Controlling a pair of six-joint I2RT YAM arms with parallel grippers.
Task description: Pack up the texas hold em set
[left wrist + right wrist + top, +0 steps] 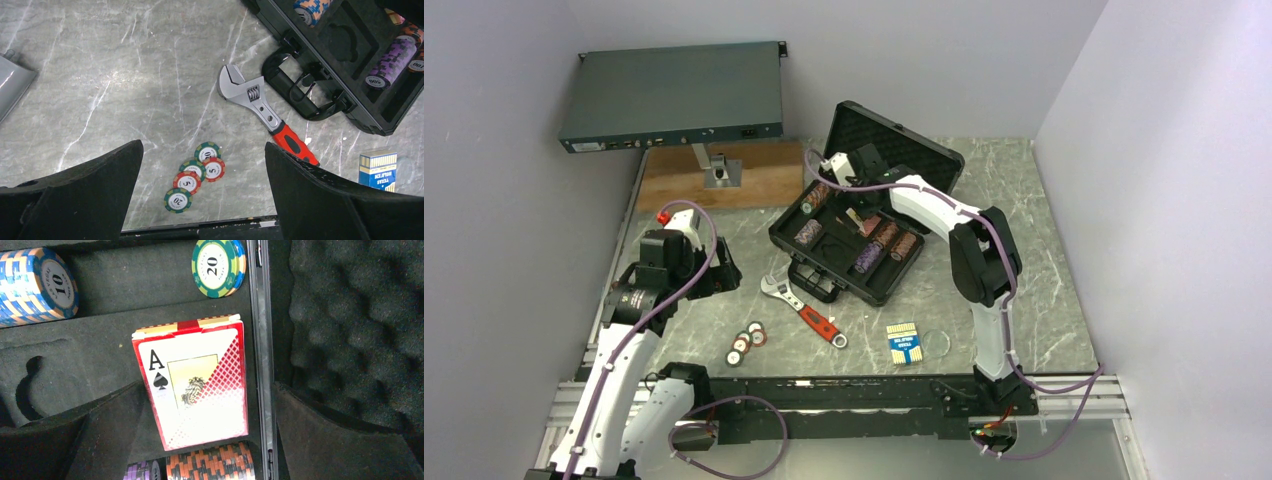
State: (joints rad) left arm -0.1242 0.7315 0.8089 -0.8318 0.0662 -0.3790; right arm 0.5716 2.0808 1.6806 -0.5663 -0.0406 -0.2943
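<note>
Spread wide and gripping nothing, the right jaws are hovering inside the open case [874, 125], straddling the red card deck [197, 385] without touching it on either side. That deck is lying ace side up on the foam beside the hinge edge, between a green chip [218, 267] and an orange chip stack [210, 465]. It is sitting slightly askew, and from this close view it is hard to tell whether it is lying fully down in its pocket or resting on the foam lip. The wide stance is probably leaving room to nudge or press it flat.

The left jaws are likewise gaping and empty, hanging over the worktop [100, 75] above a small cluster of loose chips [195, 175] near the front edge. Those chips are lying flat and partly overlapping, giving the jaws little to bite on, so a low, careful pinch is likely needed. A red-handled wrench [260, 107] is lying between them and the case handle; it is no part of the set. The blue card deck [378, 170] is also lying outside, just in front of the case, so the packing is looking partly done, with several chip rows [390, 62] sitting in their slots.
</note>
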